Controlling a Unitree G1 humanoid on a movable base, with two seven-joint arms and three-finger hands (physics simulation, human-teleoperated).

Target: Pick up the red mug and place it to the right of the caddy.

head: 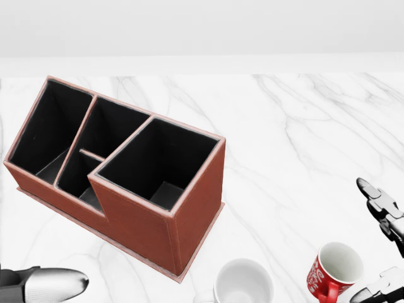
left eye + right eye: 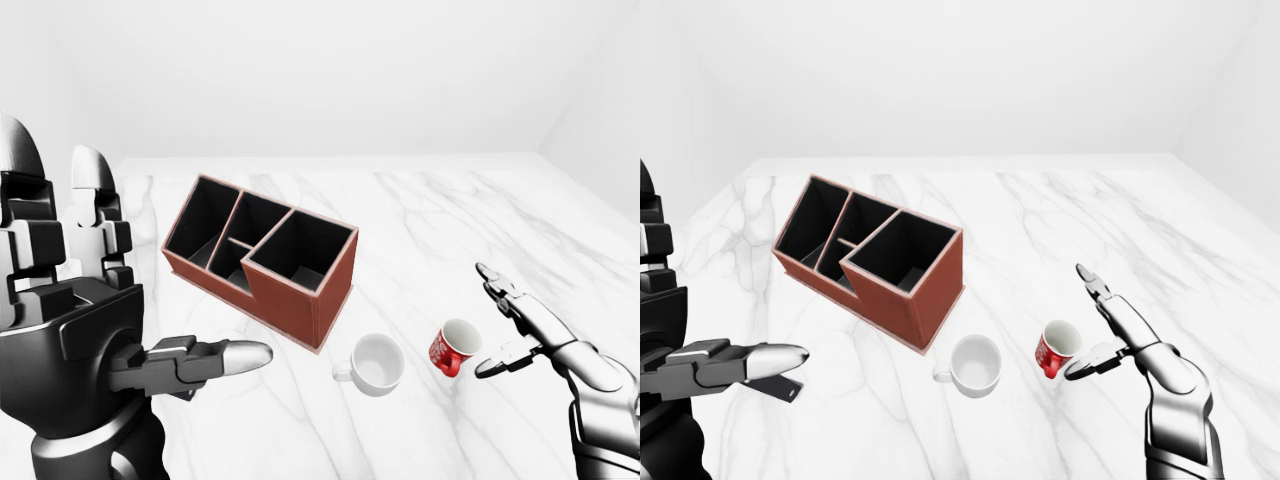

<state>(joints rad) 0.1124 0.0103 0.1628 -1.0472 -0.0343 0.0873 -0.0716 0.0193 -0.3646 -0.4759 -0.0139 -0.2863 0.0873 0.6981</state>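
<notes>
The red mug stands on the white marble table, upright, to the right of a white mug. It also shows in the head view at the bottom right. The brown caddy with black compartments stands up and to the left of both mugs. My right hand is open just to the right of the red mug, fingers spread, not touching it. My left hand is open and empty at the left edge, raised above the table.
The white mug lies between the caddy and the red mug, its handle pointing left. Bare marble stretches to the right of the caddy and toward the top of the view. The table's far edge meets a white wall.
</notes>
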